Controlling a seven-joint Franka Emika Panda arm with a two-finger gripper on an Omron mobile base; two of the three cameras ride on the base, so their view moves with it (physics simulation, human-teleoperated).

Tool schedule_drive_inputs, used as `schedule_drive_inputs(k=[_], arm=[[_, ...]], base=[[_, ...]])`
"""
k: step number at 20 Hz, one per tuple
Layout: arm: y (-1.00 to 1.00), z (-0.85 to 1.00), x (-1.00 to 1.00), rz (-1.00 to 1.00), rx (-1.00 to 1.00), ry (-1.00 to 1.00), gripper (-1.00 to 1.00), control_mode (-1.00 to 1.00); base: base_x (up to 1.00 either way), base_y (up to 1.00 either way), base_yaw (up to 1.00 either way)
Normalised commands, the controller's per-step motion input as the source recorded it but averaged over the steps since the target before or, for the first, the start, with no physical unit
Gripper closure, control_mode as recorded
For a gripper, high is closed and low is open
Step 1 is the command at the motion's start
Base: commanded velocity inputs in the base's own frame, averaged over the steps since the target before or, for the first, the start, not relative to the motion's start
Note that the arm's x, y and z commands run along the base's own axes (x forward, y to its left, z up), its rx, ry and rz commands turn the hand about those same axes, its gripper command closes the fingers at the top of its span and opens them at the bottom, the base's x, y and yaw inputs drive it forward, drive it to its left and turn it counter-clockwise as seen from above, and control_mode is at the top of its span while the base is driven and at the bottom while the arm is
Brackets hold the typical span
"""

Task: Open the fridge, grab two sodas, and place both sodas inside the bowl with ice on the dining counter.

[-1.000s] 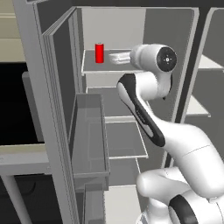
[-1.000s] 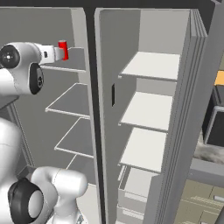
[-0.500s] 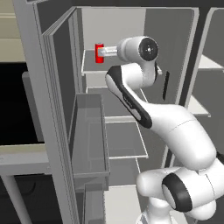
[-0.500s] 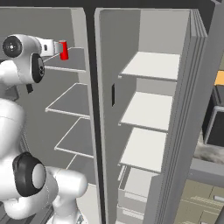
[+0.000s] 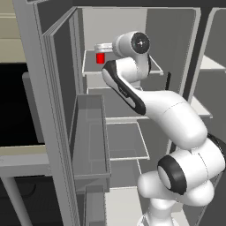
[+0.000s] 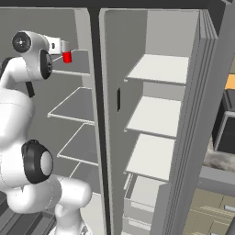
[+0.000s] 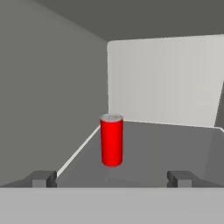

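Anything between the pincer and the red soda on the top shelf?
Nothing visible. In the hand view the red soda stands upright on bare shelf ahead of the open pincer, lined up about midway between the fingertips.

Fridge door stands open, arm reaching onto the top shelf. Red soda can sits upright there, still some way ahead of the gripper, whose jaws are hard to make out.

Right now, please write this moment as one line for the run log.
fridge: door open | red soda can: upright on top shelf, untouched | claw: open, facing can, not around it yet | step: reach for first soda
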Motion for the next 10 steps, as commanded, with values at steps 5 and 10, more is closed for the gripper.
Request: schedule_drive_inputs(k=[5,10], arm=[[0.0,0.0,0.54,0.0,0.0,0.06,-1.0,-1.0],[0.04,0.0,0.5,0.0,0.0,0.06,-1.0,-1.0]], base=[[0.0,0.0,0.0],[0.0,0.0,0.0]])
